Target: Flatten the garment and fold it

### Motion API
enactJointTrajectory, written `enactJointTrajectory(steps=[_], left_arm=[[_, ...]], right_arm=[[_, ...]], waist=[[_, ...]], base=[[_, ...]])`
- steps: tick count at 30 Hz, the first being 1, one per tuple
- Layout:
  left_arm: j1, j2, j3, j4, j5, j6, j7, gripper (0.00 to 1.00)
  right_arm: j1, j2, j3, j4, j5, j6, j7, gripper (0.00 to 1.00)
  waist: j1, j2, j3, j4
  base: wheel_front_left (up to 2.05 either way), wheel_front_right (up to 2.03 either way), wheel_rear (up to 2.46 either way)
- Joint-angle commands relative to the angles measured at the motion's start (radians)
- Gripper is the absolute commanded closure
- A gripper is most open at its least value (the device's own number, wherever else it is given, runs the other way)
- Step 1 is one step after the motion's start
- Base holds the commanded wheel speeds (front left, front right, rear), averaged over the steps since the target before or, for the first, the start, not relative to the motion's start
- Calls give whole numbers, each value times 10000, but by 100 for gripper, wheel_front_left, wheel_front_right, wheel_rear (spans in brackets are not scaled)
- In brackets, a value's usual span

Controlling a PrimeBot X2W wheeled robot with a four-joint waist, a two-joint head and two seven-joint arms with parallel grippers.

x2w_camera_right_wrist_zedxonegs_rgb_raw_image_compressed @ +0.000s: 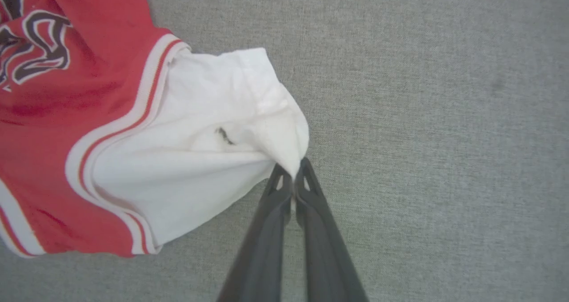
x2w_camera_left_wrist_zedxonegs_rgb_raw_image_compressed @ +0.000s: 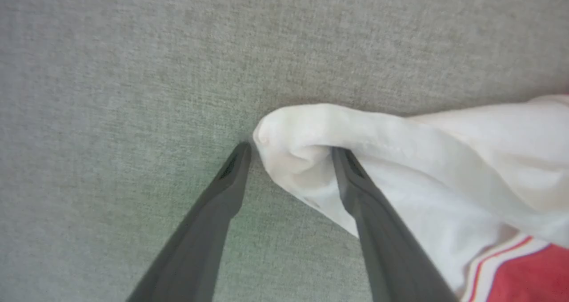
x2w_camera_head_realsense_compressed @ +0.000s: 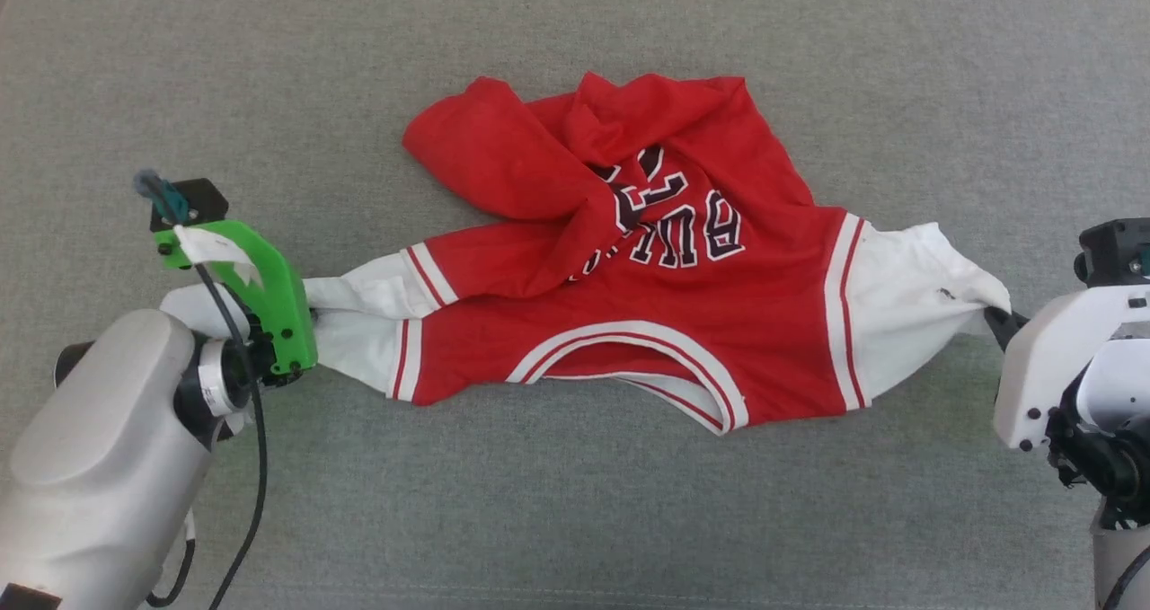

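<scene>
The left arm's pale, smooth forearm ends in a bright green plastic bracket (x2w_camera_head_realsense_compressed: 269, 287) with a strip of white tape and a thin black cable (x2w_camera_head_realsense_compressed: 258, 430) looping down past it. The head view hides what lies under that bracket. The left wrist view shows it: the left tool (x2w_camera_left_wrist_zedxonegs_rgb_raw_image_compressed: 291, 153) is spread wide, with the rolled, rounded end of the left sleeve (x2w_camera_left_wrist_zedxonegs_rgb_raw_image_compressed: 400, 159) lying between its two dark, tapering fingers. One fingertip (x2w_camera_left_wrist_zedxonegs_rgb_raw_image_compressed: 235, 164) is over bare counter (x2w_camera_left_wrist_zedxonegs_rgb_raw_image_compressed: 111, 70) and the other is against the soft white cloth, not clamping it.

The shirt (x2w_camera_head_realsense_compressed: 674, 322) lies across the middle of the counter, a flat grey woven surface. It is stretched sideways between the arms, with the neckline toward the robot. Its body is red and slightly shiny. The lower part is crumpled and folded back over the chest, half covering the black, white-edged lettering (x2w_camera_head_realsense_compressed: 674, 224). The striped collar (x2w_camera_head_realsense_compressed: 629, 336) curves in an arc.

The right sleeve (x2w_camera_right_wrist_zedxonegs_rgb_raw_image_compressed: 200, 159) is white with red-and-white trim and carries a small dark speck (x2w_camera_right_wrist_zedxonegs_rgb_raw_image_compressed: 224, 135). It is drawn to a point. The right wrist view shows the right tool (x2w_camera_right_wrist_zedxonegs_rgb_raw_image_compressed: 295, 168) pressed together, pinching that point of the shirt. In the head view, the white housing of the right arm covers most of this tool.
</scene>
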Motion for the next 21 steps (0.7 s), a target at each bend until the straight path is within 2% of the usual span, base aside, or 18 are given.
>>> enactJointTrajectory(steps=[1, 5, 15, 21], left_arm=[[577, -514, -350, 288, -323, -144, 248, 100], [679, -627, 45, 101, -537, -193, -378, 100], [1600, -773, 2168, -1375, -1324, -275, -3498, 100], [2873, -792, 2787, -2539, -1699, -132, -4277, 100]], right_arm=[[-119, -46, -40, -16, 24, -15, -104, 100], [-87, -52, -74, 76, 12, -15, -192, 100], [209, 165, -503, 144, 16, -15, -557, 100], [742, 289, -808, 33, 129, -15, -637, 100]], waist=[[0, -1, -1, 22], [0, -1, -133, 134], [0, -1, -1213, 266], [0, -1, -1900, 267]], base=[[0, 0, 0], [0, 0, 0], [0, 0, 0], [0, 0, 0]])
